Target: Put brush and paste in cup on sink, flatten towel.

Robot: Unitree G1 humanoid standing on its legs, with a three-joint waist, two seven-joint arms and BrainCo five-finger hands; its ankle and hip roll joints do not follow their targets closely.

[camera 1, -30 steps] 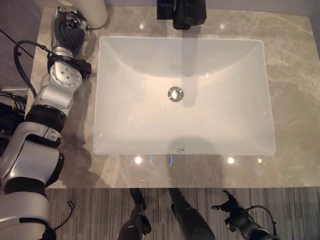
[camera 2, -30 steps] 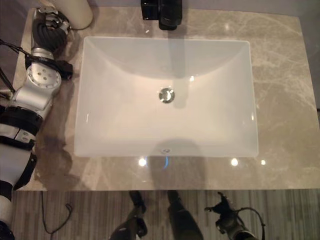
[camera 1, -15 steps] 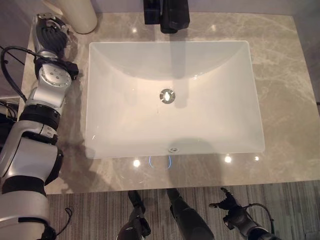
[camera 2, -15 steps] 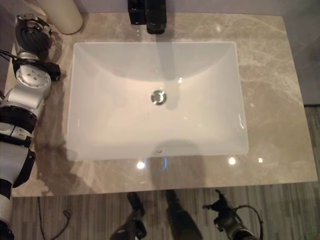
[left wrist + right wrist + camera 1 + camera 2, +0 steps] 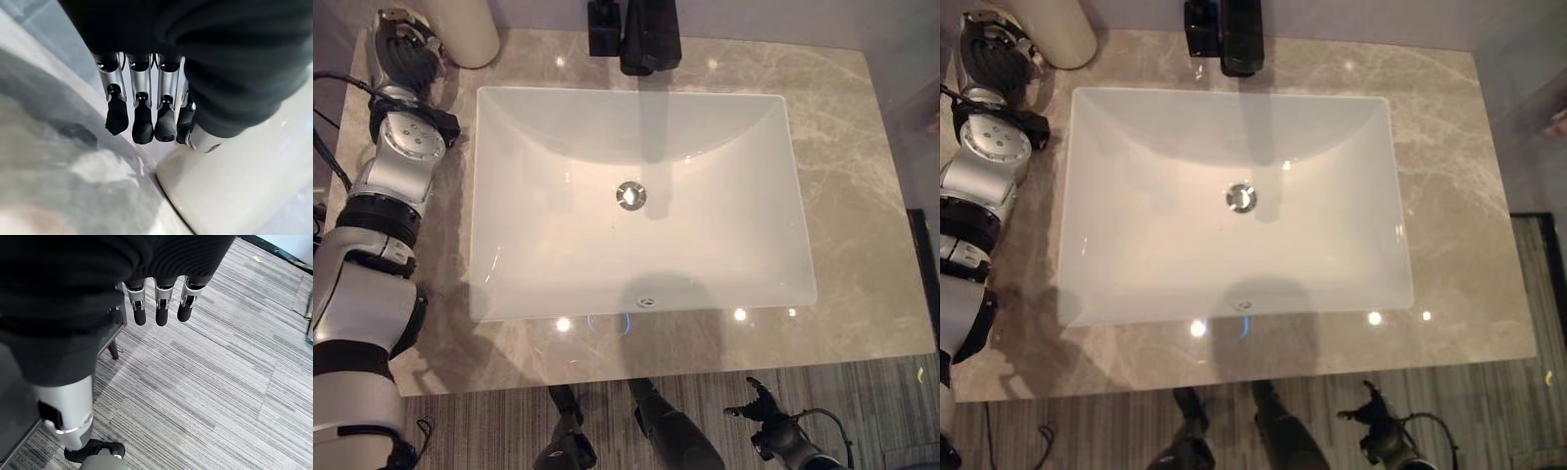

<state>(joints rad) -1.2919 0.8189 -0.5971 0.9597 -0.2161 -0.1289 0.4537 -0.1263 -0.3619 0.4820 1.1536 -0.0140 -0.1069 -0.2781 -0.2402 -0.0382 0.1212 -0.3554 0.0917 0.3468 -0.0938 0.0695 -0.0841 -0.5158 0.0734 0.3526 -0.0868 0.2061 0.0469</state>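
Fingers of my left hand (image 5: pixel 142 117) are curled closed around the handle of the cream cup (image 5: pixel 244 196) at the counter's back corner; my right hand (image 5: pixel 159 308) dangles relaxed over the floor. I spot no brush, paste or towel.

Head stereo pair looks straight down, sharing sink (image 5: pixel 636 196); wrist cameras close.

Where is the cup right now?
The cream cup stands at the countertop's far left corner, beside the white basin, with the left robot hand next to it.
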